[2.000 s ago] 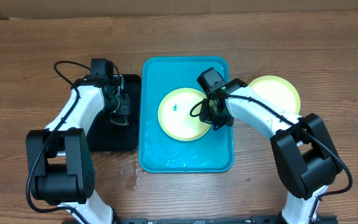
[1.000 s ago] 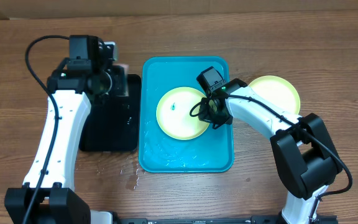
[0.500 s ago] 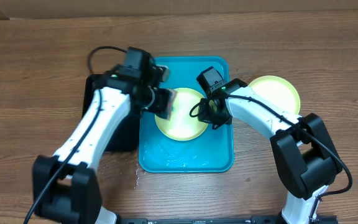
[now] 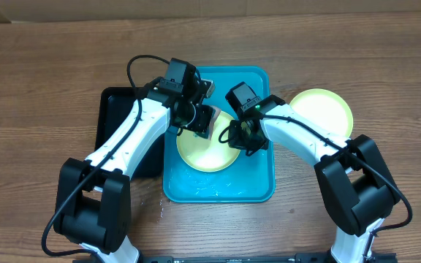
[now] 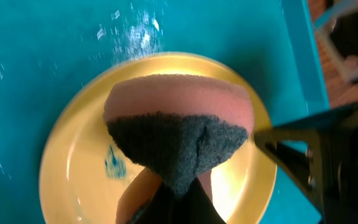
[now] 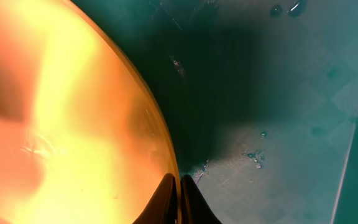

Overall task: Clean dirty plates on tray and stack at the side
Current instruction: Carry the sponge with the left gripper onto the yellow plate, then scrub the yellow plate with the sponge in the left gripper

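Note:
A pale yellow-green plate (image 4: 207, 150) lies in the turquoise tray (image 4: 258, 186). It carries a small blue speck (image 5: 112, 163). My left gripper (image 4: 199, 120) is shut on a sponge (image 5: 179, 124), pink with a dark scouring face, held over the plate's upper left part. My right gripper (image 4: 241, 139) is shut on the plate's right rim (image 6: 166, 163), with the tray floor (image 6: 278, 112) beside it. A second yellow-green plate (image 4: 324, 109) lies on the table right of the tray. No light blue plate is in view.
A black rectangular tray (image 4: 123, 131) lies left of the turquoise tray, partly under my left arm. Water drops sit on the tray floor (image 4: 210, 191) and on the table at its front left corner (image 4: 156, 208).
My left arm swung from the black tray over to the turquoise tray, carrying the sponge onto the plate. The plate shifted a little to the left and forward. My right gripper kept its hold.

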